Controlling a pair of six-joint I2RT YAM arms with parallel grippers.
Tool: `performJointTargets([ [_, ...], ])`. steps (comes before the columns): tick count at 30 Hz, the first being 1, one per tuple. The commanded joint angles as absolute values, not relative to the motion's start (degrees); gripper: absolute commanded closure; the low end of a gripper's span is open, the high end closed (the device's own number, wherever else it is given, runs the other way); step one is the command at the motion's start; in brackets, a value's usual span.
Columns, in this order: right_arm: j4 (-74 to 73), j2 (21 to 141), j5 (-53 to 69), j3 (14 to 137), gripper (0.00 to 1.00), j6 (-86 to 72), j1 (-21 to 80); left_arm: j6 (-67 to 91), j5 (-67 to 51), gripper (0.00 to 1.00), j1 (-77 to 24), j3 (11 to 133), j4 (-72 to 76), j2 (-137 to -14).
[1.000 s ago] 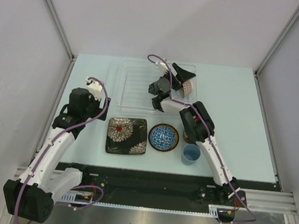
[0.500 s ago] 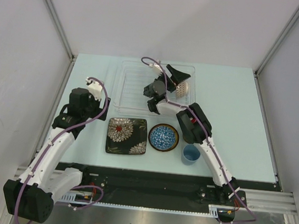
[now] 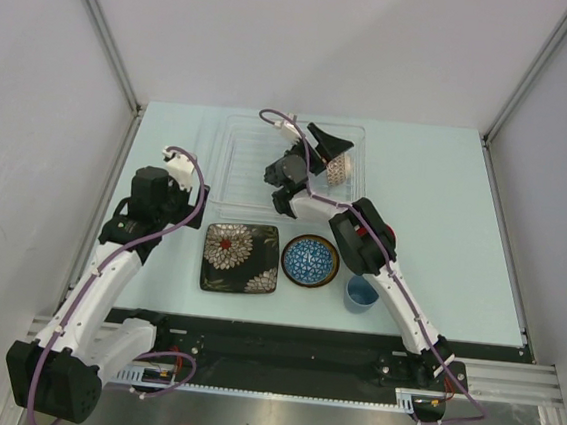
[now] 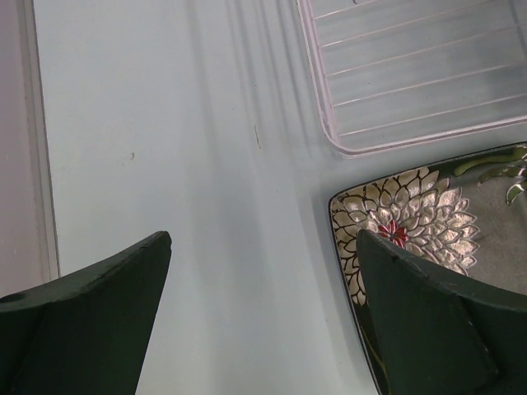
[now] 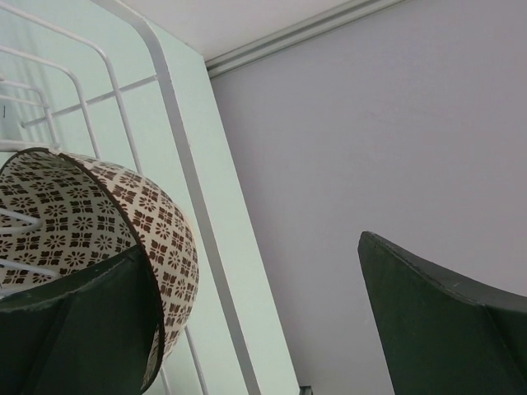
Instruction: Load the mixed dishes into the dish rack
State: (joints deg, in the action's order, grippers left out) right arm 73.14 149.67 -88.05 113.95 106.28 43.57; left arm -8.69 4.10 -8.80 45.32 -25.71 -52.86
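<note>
Right wrist view has the right gripper [image 5: 259, 247] with its jaws spread wide and nothing clamped. The beige bowl [image 5: 90, 206] stands tilted on its edge in the rack [image 5: 185, 156], right against one jaw. A careless pull-away could catch its rim and roll it over. The top view shows the plate [image 3: 240, 258], blue bowl [image 3: 310, 260] and cup [image 3: 361, 292] on the surface, on the near side of the rack. The left gripper [image 4: 263, 239] hovers wide open, empty.
</note>
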Motion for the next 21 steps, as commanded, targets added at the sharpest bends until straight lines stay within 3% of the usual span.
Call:
performJointTargets([
  [1,90.97,155.31,-101.51,109.60,0.00,104.94,45.79,-9.76,3.87,0.00,-8.17,44.74,-23.29,-52.12],
  [10,90.97,148.01,-101.51,108.81,0.00,106.70,45.44,-11.07,3.52,0.00,-8.17,41.75,-18.12,-53.52],
  [21,90.79,143.01,-101.25,107.48,0.00,112.05,46.67,-10.28,-1.31,0.00,-5.36,50.88,-15.65,-69.95],
])
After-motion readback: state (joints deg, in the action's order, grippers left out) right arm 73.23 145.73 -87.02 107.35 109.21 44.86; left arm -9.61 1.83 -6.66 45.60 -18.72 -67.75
